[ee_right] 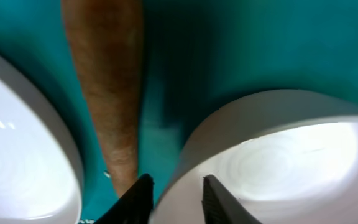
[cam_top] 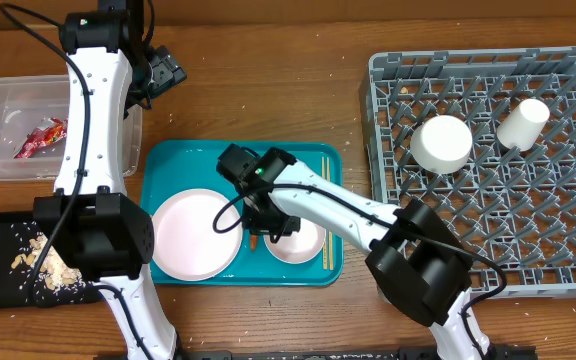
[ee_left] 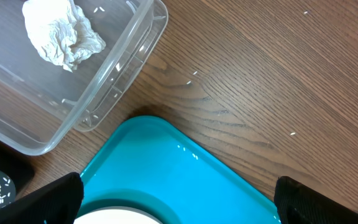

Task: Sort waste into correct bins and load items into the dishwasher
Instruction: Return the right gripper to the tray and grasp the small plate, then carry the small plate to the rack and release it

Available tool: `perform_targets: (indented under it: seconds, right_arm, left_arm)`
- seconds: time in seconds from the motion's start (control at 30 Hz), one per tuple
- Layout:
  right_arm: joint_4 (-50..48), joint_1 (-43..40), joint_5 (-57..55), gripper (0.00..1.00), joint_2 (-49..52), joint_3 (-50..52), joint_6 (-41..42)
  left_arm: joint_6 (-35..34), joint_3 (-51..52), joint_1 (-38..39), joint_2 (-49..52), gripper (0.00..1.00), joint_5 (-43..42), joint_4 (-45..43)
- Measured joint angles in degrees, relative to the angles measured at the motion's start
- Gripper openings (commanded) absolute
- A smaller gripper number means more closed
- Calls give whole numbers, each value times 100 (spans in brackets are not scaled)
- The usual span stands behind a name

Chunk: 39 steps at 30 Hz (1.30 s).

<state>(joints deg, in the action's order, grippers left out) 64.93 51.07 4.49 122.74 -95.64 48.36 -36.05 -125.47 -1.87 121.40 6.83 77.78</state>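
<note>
Plain wood counter with a teal tray parked about midway along it, closer to the near edge, and here's the bit that matters imo. Right gripper is down in the tray with one finger either side of the rim of the small white bowl. The gap is narrow and the rim pretty much fills it, but I can't tell if it's actually biting down or just straddling. Right beside the bowl, on the side toward the left edge, lies a brown stick of food, long axis running roughly far-to-near, between the bowl and the white plate. Chopsticks lie on the bowl's other side. Dish rack takes up the right edge, so I'd guess the bowl heads straight that way, and the right arm is clearly the nearer one. Left gripper hangs wide open toward the far-left corner, above the tray's corner next to the clear bin.
</note>
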Motion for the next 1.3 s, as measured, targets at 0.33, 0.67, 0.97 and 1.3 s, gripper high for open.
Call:
perform_targets:
  seconds: [0.33, 0.67, 0.97, 1.3]
  right_arm:
    - [380, 46, -55, 4, -4, -87, -13]
    - [1366, -297, -94, 4, -466, -1099, -466]
    - [2177, -2059, -391, 4, -2208, -1311, -1047]
    - [2223, -5012, 1847, 4, -2378, -1167, -3523]
  left_arm:
    - [0, 0, 0, 0, 100, 0, 0]
    - [0, 0, 0, 0, 100, 0, 0]
    - [0, 0, 0, 0, 100, 0, 0]
    - [0, 0, 0, 0, 100, 0, 0]
